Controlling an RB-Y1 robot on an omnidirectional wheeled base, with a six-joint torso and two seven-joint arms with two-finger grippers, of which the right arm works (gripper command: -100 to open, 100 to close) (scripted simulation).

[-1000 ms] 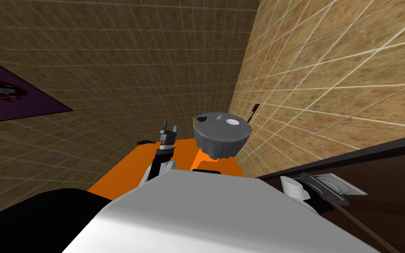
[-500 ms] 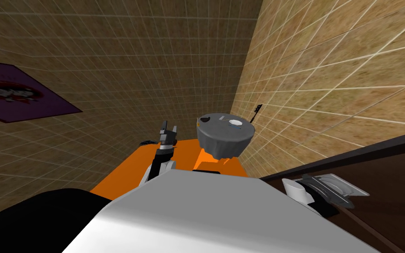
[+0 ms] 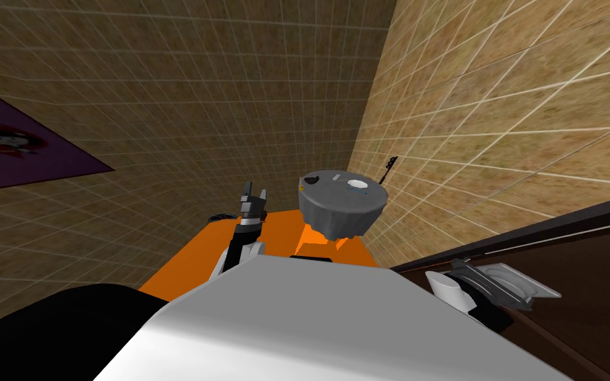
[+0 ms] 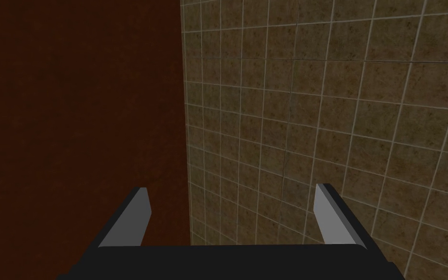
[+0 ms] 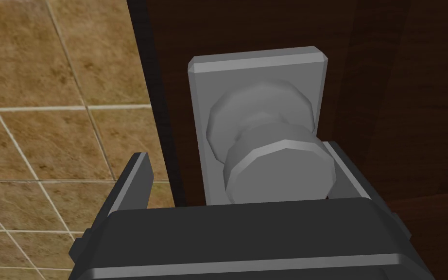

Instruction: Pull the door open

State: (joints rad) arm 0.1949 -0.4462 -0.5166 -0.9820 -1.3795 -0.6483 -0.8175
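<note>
The dark brown door [image 3: 581, 278] runs along my right side. Its round grey knob [image 5: 279, 167] stands out from a grey plate [image 5: 257, 68] near the door's edge. My right gripper [image 5: 237, 158] is open with the knob between its fingers. The knob lies against one finger [image 5: 347, 170], while a gap separates it from the other finger [image 5: 135, 182]. From the head, the right gripper [image 3: 495, 292] sits at the plate [image 3: 525, 281]. My left gripper [image 3: 254, 194] is raised in front of me, open and holding nothing [image 4: 230, 194].
Tiled walls meet in a corner ahead. A grey round fixture [image 3: 342, 202] stands on an orange surface [image 3: 198, 254] close in front. A purple picture [image 3: 12, 142] hangs on the left wall. A dark frame strip [image 5: 152, 97] borders the door's edge.
The whole head view has drifted slightly, so I have moved a little. My right gripper stays at the knob and the left arm holds its pose.
</note>
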